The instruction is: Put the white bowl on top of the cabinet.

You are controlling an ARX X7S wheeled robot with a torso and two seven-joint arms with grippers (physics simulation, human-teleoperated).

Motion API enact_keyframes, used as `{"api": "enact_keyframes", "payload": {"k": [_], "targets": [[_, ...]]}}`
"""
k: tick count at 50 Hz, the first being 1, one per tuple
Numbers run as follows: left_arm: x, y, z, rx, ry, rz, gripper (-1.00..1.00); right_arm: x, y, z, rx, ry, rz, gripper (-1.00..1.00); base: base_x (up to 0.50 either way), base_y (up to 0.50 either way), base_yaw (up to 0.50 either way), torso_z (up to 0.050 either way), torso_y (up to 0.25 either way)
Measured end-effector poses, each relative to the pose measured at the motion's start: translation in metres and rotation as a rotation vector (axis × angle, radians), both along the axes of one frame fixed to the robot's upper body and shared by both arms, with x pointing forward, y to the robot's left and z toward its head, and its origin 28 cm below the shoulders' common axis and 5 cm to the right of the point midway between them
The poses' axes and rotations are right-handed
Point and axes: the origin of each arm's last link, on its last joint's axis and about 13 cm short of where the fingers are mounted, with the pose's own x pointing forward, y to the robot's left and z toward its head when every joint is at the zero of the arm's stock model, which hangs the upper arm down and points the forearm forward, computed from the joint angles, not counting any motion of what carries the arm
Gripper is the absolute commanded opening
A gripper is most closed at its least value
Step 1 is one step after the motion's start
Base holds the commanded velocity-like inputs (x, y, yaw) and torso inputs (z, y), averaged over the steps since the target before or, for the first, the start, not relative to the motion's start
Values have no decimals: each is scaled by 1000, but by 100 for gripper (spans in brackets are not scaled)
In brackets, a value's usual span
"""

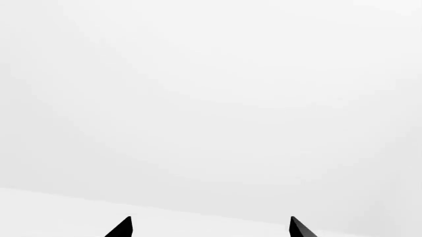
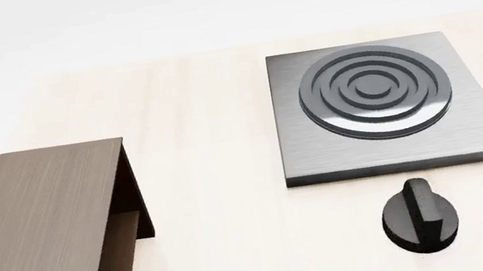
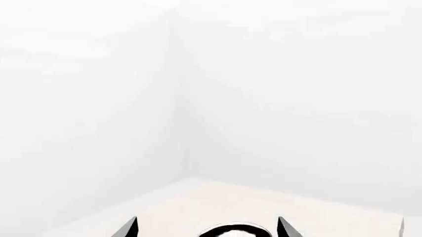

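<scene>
The dark brown wood-grain cabinet (image 2: 34, 234) lies at the left of the head view, flat top bare, with a recessed shelf on its right side. The white bowl is out of view in the head view. In the right wrist view, the curved black-and-white edge of a round thing (image 3: 237, 231) shows low between the fingertips; I cannot tell what it is. My right gripper (image 3: 207, 228) is open above the pale table top. My left gripper (image 1: 211, 228) is open too, facing only white surface. Neither arm shows in the head view.
A grey square stove plate (image 2: 472, 121) with dark concentric burner rings (image 2: 375, 89) lies at the right on the light wood table (image 2: 214, 147). A black knob (image 2: 419, 216) sits just in front of it. White walls meet in a corner (image 3: 178, 98).
</scene>
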Motion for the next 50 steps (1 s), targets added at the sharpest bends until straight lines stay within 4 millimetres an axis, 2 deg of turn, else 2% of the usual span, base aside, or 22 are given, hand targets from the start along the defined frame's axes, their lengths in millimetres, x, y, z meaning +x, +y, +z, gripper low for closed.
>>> {"api": "enact_keyframes", "payload": {"k": [20, 33, 50], "targets": [[0, 0, 0, -2, 1, 0, 100, 6, -25, -3, 62, 113, -99, 100, 0, 0, 0, 0, 0], [-1, 0, 0, -2, 2, 1, 100, 10, -27, 0, 119, 168, -111, 100, 0, 0, 0, 0, 0], [0, 0, -1, -2, 4, -1, 100, 16, -28, 2, 349, 309, -105, 100, 0, 0, 0, 0, 0]]}}
